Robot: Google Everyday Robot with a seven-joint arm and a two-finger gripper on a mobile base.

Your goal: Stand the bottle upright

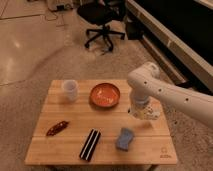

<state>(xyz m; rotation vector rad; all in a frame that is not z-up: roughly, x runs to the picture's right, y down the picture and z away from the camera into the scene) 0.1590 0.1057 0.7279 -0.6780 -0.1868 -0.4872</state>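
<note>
My white arm reaches in from the right, and its gripper [140, 113] points down over the right side of the wooden table [60, 150], just right of the orange bowl [104, 94]. A pale whitish shape at the gripper's right side looks like the bottle [153, 114], low at the table top. Most of it is hidden by the gripper, so I cannot tell whether it lies flat or tilted, or whether it is held.
A white cup [69, 90] stands at the back left. A brown-red snack piece [57, 128] lies at the front left, a black striped bar [90, 144] at front centre, and a blue sponge-like block [125, 138] in front of the gripper. An office chair [102, 20] stands behind the table.
</note>
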